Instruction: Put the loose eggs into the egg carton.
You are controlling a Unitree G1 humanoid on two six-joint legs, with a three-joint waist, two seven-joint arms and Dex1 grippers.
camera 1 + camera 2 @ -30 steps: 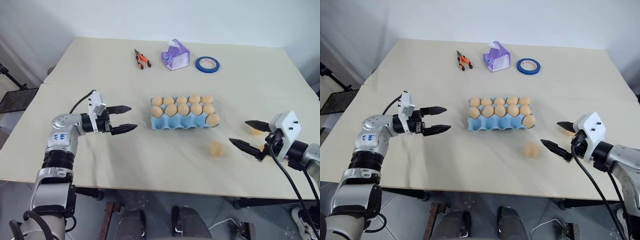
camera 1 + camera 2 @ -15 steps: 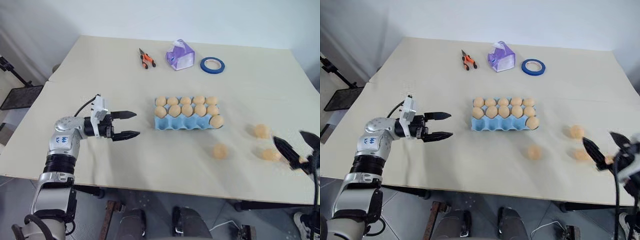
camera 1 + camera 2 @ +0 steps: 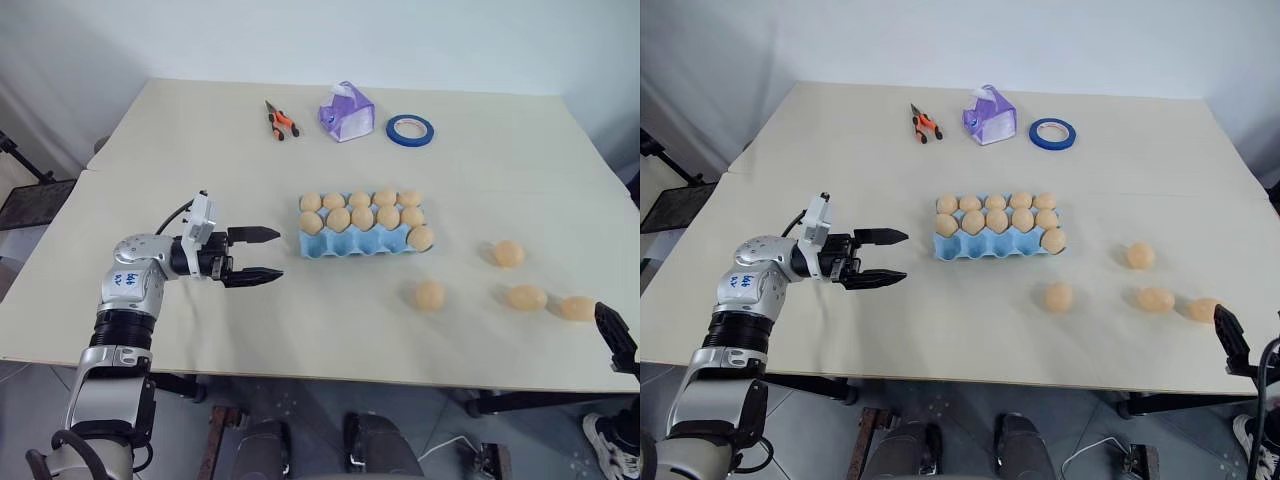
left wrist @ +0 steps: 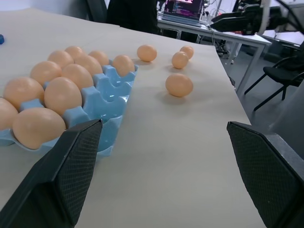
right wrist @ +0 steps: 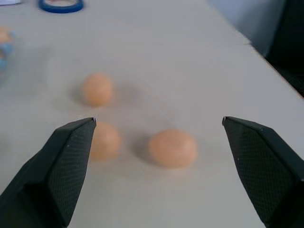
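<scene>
Behind loose eggs (image 4: pixel 179 84), laptop (image 4: pixel 182 8), left wrist view alone

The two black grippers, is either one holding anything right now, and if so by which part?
Nothing is held. The left gripper and right gripper both have open, empty jaws.

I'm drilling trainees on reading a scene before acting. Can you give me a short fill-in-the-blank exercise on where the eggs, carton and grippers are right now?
1. ____ loose eggs lie on the table outside the egg carton.
2. The egg carton is coloured light ____.
3. The left gripper is empty, its jaws ____, pointing toward the carton.
4. The blue tape roll lies beside the ____ tissue pack.

Missing words: four; blue; open; purple
</scene>
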